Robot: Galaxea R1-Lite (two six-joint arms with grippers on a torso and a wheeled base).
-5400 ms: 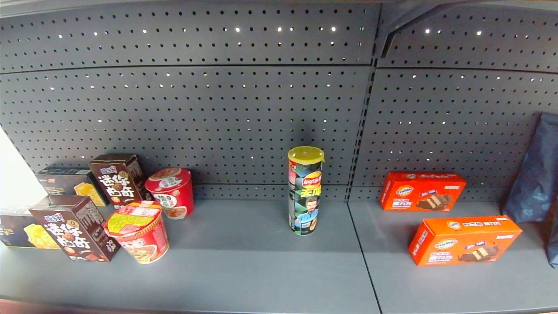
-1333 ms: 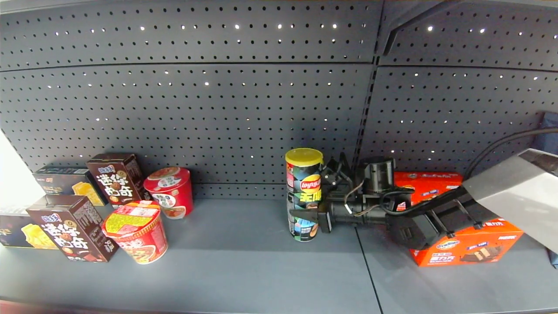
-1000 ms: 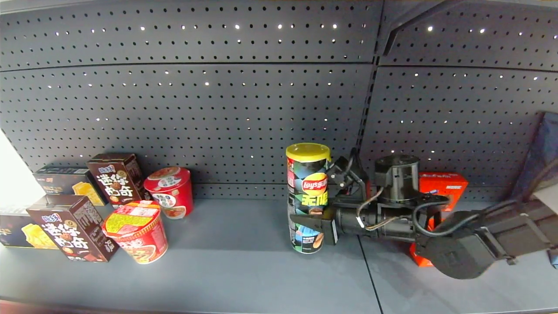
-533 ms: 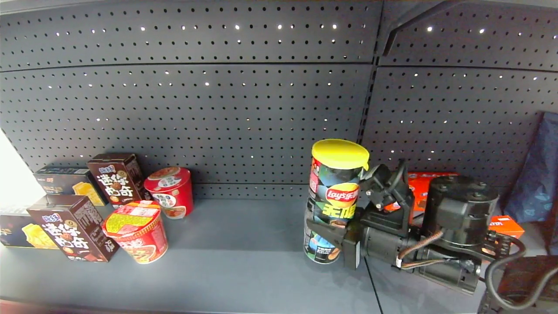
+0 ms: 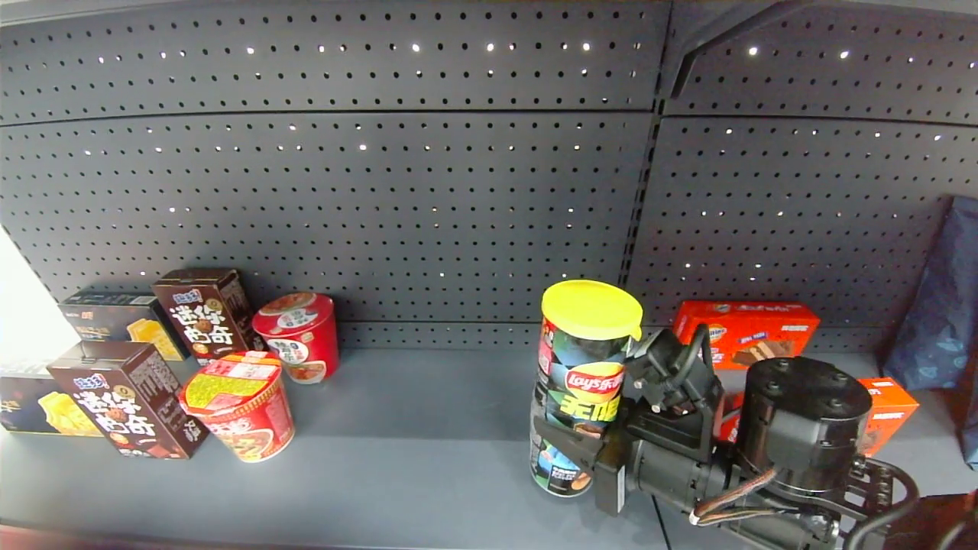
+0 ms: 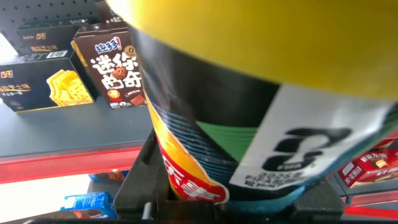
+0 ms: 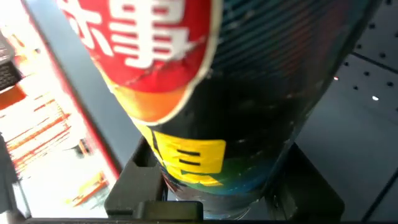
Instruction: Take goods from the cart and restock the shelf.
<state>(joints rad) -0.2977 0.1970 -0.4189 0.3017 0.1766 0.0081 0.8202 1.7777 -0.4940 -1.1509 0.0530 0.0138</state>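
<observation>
Clenched on the tall chip can (image 5: 587,374), the right gripper (image 5: 578,434) may topple it on release near the front of the shelf (image 5: 412,466) (the left gripper (image 6: 224,200) clamps a second can (image 6: 249,118))

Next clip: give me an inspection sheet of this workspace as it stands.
Surface: dark grey shelf, seam right of centre.
Job's things: chips can upright near the shelf's front, yellow lid on; second chips can, yellow-lidded too.
Clutter: brown boxes and red noodle cups at left; orange boxes at right.
Grippers: right pincer shut on the chips can; left pincer shut on the second chips can.
Cables: wires looped at the right wrist.
Surroundings: pegboard back panel; dark blue bag at right edge.
</observation>
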